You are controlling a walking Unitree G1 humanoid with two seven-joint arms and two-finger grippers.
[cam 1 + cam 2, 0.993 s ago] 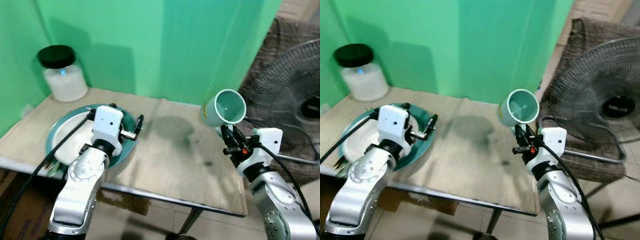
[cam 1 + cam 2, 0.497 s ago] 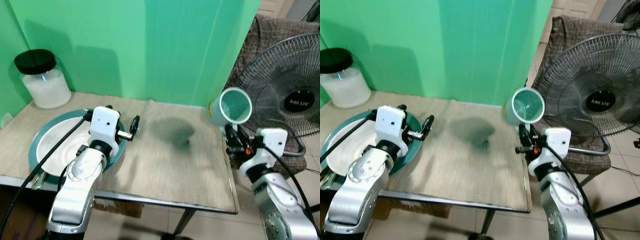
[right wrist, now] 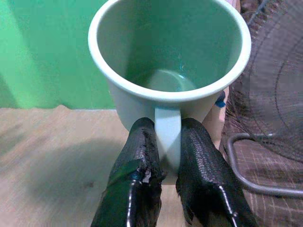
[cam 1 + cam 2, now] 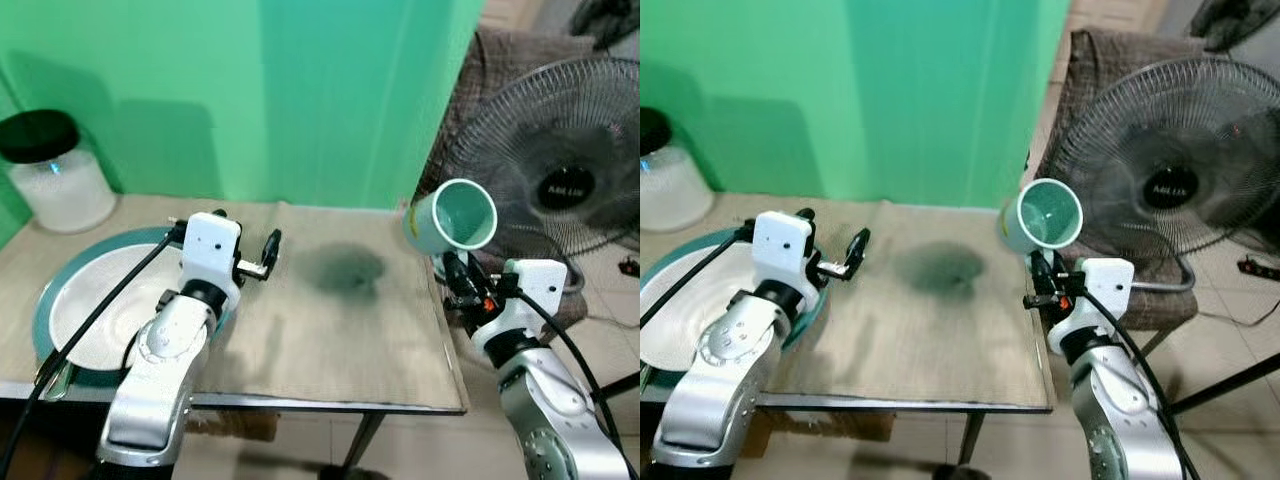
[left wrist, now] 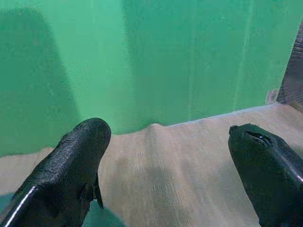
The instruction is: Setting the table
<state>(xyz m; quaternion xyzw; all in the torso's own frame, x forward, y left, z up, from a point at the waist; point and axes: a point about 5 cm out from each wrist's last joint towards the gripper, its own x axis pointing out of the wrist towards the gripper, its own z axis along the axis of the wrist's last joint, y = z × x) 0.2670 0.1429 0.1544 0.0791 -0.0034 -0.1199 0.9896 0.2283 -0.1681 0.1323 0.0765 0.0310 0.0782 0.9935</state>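
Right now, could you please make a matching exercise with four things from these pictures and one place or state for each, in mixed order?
Things:
1. green mug
2. plate
3. glass jar
4. left gripper

Places or states:
A. on the table's left part, beside the left arm
B. open, holding nothing, above the table
C. tilted, its handle pinched by the right gripper
D. at the table's back left corner, black lid on

Pairs: 1-C, 2-A, 3-D, 4-B
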